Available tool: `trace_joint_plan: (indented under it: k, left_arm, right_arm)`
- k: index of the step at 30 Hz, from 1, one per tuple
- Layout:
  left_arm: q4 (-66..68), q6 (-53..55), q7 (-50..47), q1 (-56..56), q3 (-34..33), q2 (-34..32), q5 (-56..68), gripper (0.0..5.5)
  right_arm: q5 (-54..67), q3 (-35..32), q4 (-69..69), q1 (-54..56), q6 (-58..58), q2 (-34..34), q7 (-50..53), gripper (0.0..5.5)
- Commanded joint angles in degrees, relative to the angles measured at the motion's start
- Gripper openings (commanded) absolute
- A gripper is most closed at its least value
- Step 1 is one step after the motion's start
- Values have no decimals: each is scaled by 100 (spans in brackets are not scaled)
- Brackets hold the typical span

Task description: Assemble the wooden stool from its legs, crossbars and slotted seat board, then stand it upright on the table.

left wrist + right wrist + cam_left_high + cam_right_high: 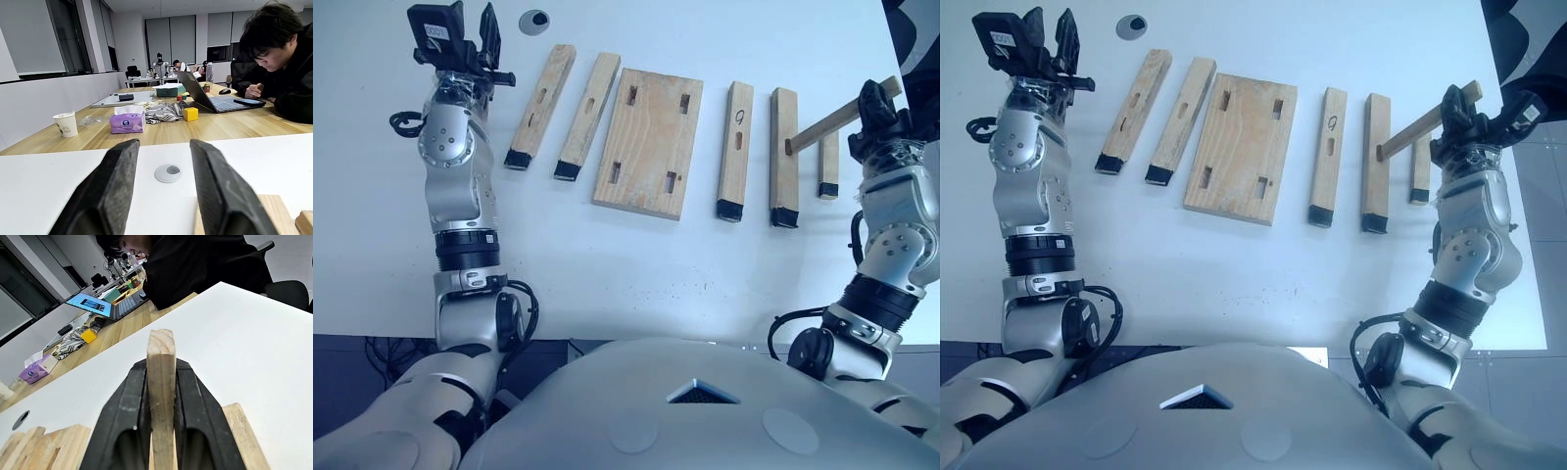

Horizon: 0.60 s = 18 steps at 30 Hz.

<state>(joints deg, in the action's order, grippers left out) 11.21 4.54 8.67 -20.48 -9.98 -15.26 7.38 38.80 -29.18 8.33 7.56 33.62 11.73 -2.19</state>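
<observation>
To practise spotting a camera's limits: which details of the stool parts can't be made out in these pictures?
Right wrist view: the held crossbar vanishes lower down between the fingers of the right hand.
Eye views: the short crossbar has its top behind the held crossbar.
Left wrist view: a leg is cut off by the picture's edge and a finger.

White table (pixel 607 264) carries four legs (pixel 540 105), seat board (pixel 648 142), one crossbar (pixel 828 166), grey disc (pixel 534 22).
</observation>
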Motion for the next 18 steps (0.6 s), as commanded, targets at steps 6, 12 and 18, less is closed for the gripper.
trace_joint_plan:
  k: [6, 12, 18]
  left_arm:
    - [32, -25, -37, -37, -25, -42, -48, 187]
    - [129, -89, -73, -103, -22, -8, -45, 187]
    - [195, -166, -103, -129, -26, 6, -42, 187]
  right_arm:
    - [307, -49, -142, 114, 250, -28, 232, 40]
    - [519, -167, -354, 275, 229, -108, 351, 40]
    - [279, 16, -455, 198, 257, 79, 256, 40]
